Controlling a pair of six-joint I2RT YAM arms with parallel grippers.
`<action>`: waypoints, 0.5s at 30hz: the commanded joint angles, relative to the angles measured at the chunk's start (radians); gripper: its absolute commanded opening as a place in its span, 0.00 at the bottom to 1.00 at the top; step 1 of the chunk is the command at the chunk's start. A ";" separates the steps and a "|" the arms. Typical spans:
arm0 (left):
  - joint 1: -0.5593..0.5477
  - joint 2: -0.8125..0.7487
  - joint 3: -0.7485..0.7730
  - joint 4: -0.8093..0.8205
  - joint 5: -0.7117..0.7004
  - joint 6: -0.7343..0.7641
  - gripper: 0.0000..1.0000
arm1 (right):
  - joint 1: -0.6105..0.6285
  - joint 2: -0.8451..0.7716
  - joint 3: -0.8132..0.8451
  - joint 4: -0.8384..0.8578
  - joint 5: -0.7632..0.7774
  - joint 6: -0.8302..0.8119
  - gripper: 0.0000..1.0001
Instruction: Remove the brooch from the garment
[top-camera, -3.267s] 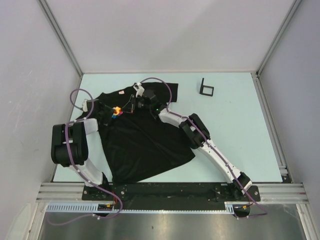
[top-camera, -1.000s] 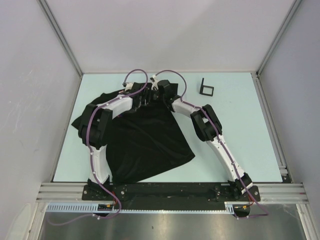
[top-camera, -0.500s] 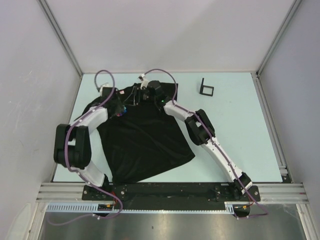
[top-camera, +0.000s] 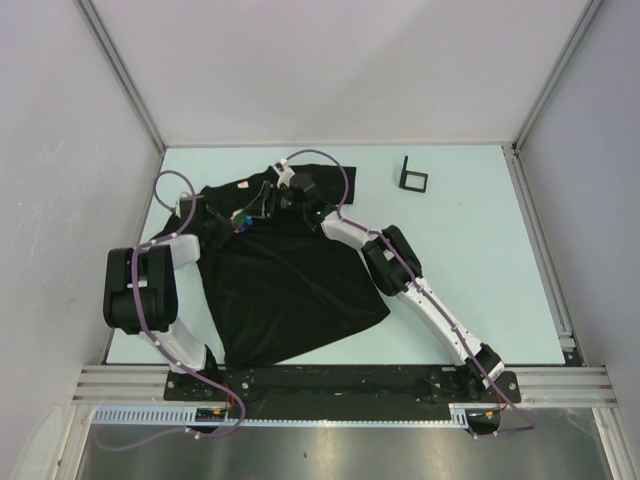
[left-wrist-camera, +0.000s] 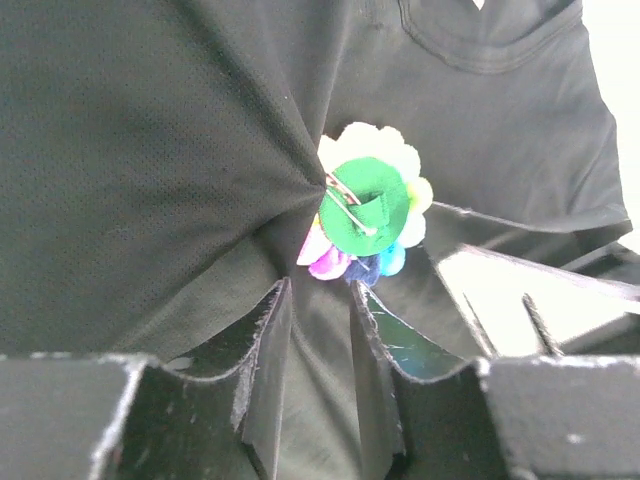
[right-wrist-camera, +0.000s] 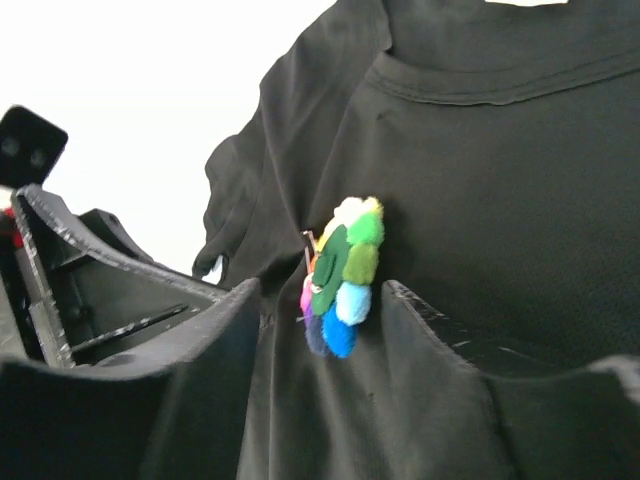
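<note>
The garment (top-camera: 290, 280), a black T-shirt, lies spread on the table with its neck at the far side. The brooch (top-camera: 238, 220) is pinned near the collar. Seen close, the brooch (left-wrist-camera: 365, 205) shows a green disc with a metal pin and coloured pom-poms around it. My left gripper (left-wrist-camera: 318, 290) sits just below it, its fingers close together on a puckered fold of the garment (left-wrist-camera: 150, 150). My right gripper (right-wrist-camera: 322, 290) is open, and the brooch (right-wrist-camera: 345, 270) stands edge-on between its fingertips, touching neither. From above, the left gripper (top-camera: 218, 222) and right gripper (top-camera: 268, 203) flank the brooch.
A small black square frame (top-camera: 413, 178) stands on the pale table at the back right. A pinkish label (top-camera: 243, 184) marks the shirt's neck. White walls with metal posts close in the table on three sides. The left gripper's body (right-wrist-camera: 110, 290) shows beside my right fingers.
The left arm has drawn back to the left and now sits left of the brooch. The right gripper has shifted slightly left toward it. The brooch now shows between the two.
</note>
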 joint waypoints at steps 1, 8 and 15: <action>0.009 -0.025 -0.033 0.130 0.009 -0.097 0.34 | 0.009 0.053 0.062 0.067 0.048 0.068 0.50; 0.038 -0.075 -0.056 0.116 -0.011 -0.080 0.36 | 0.025 0.086 0.115 0.056 0.066 0.080 0.38; 0.047 -0.161 -0.093 0.097 -0.070 -0.101 0.39 | 0.032 0.074 0.086 0.099 0.034 0.099 0.08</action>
